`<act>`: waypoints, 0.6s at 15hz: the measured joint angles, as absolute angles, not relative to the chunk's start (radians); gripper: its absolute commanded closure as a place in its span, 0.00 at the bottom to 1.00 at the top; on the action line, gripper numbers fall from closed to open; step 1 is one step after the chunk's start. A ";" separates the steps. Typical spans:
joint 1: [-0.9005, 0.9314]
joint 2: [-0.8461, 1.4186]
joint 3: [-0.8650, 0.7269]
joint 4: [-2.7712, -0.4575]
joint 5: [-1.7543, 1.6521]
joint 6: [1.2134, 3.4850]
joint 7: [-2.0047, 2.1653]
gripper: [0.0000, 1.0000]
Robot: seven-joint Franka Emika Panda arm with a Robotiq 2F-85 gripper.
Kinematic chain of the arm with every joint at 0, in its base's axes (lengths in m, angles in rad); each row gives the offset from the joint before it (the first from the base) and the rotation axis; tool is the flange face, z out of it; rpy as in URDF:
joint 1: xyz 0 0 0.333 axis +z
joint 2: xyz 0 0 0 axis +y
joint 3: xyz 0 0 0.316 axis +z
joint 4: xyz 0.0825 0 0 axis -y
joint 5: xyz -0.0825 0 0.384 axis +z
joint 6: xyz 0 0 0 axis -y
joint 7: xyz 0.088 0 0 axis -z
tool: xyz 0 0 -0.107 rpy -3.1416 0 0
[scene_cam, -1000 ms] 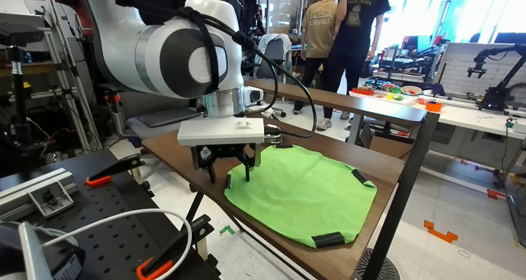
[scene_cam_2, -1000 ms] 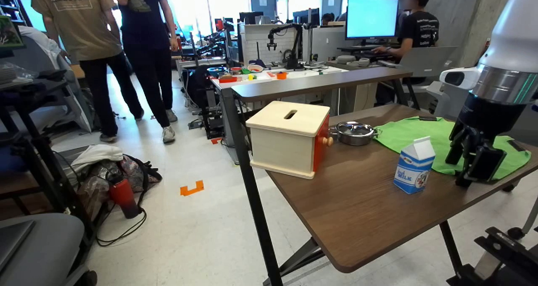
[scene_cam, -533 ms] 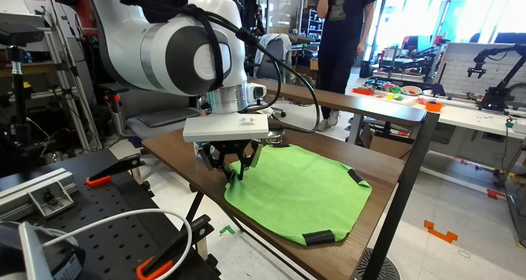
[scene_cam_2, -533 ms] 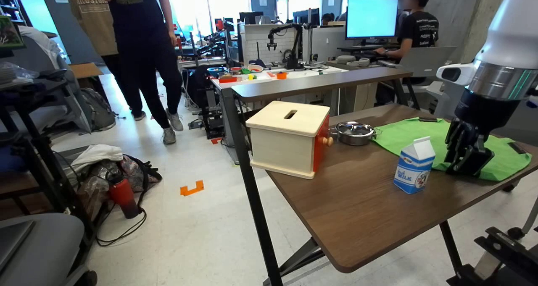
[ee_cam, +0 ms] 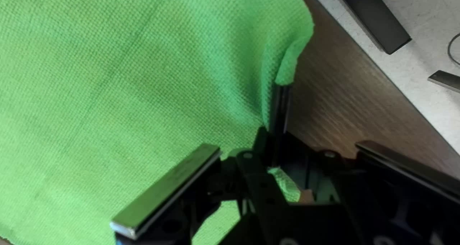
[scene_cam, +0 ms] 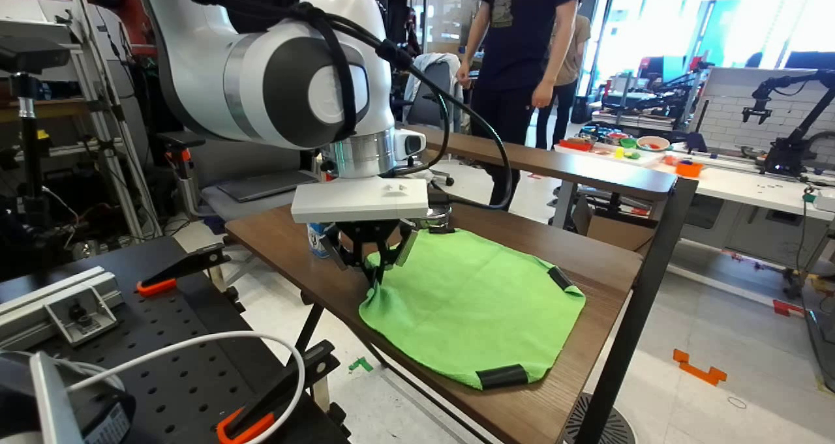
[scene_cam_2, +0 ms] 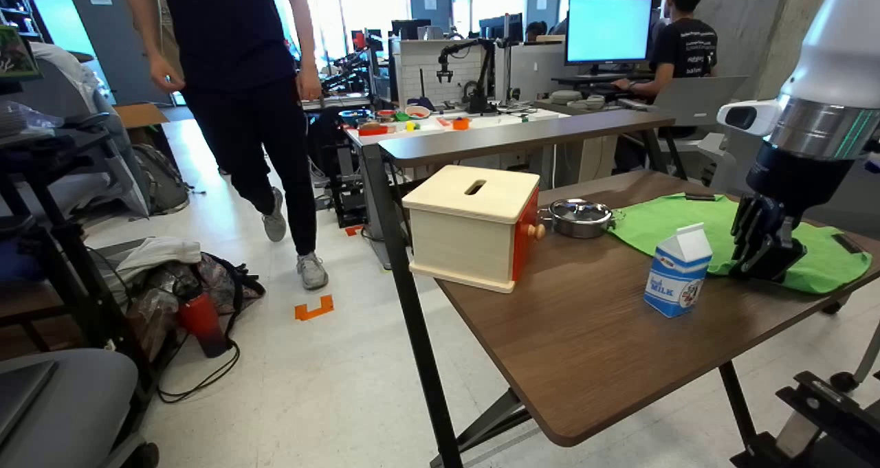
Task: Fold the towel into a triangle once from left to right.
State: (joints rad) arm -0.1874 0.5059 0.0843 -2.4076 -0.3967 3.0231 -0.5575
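Observation:
The lime-green towel (scene_cam: 476, 307) lies spread on the brown table, with black tabs at its corners. In an exterior view, my gripper (scene_cam: 375, 278) is at the towel's near left edge, its fingers together. The wrist view shows the gripper (ee_cam: 273, 140) shut on a corner's black tab (ee_cam: 281, 106), with the cloth pinched and creased beside it. That edge looks slightly drawn up; the rest lies flat. In an exterior view the gripper (scene_cam_2: 760, 265) covers part of the towel (scene_cam_2: 677, 214).
A blue-and-white milk carton (scene_cam_2: 679, 272) stands close beside the gripper. A lidded steel pot (scene_cam_2: 581, 218) touches or nearly touches the towel's edge. Beyond sits a wooden box (scene_cam_2: 474, 227) with a red side. A raised shelf (scene_cam_2: 529, 135) runs along the table's far side.
The fingers came together on the towel's tabbed corner, and the cloth there bunched up. The towel has shifted slightly towards the gripper. People in the background walked.

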 measured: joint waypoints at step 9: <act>-0.301 0.324 0.175 -2.435 -0.214 2.884 -0.589 0.97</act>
